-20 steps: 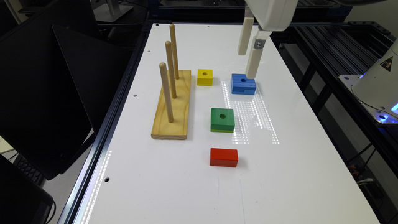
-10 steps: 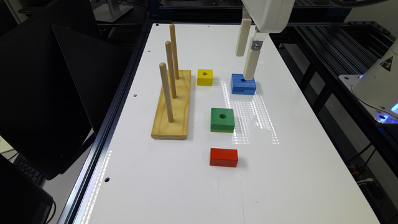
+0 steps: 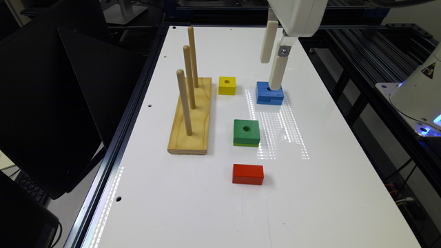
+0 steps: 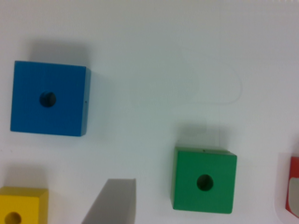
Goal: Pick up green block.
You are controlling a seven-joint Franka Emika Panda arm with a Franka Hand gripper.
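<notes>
Surface: white glossy bench point(image 3: 193, 206).
Green block point(image 3: 246, 132): mid-bench, apart from the red block point(image 3: 248, 174) nearer.
Claw point(image 3: 272, 74): spread, nearer the green block than the blue one point(image 3: 269, 93), farther back.
Handling: likely light, rigid wood; grip opposite flat sides.

— What's the arm doing on your end?

— In the exterior view I see the white end of the arm point(image 3: 298, 17) coming in from the top edge. The gripper point(image 3: 269, 74) hangs straight down from it, towards the far end on that view's right.

— Fingers?

— Both fingers point(image 3: 277, 70) are pale and point downward with a clear gap between them. One tip reads lower in the frame than the other. I can see a metal screw where the nearer one joins its mount.

— Does the wrist camera agree?

— Yes. One grey fingertip point(image 4: 114, 203) pokes in at the frame's edge and a second point(image 4: 293, 195) at another edge, set wide apart. They are spread, with nothing gripped between them.
</notes>
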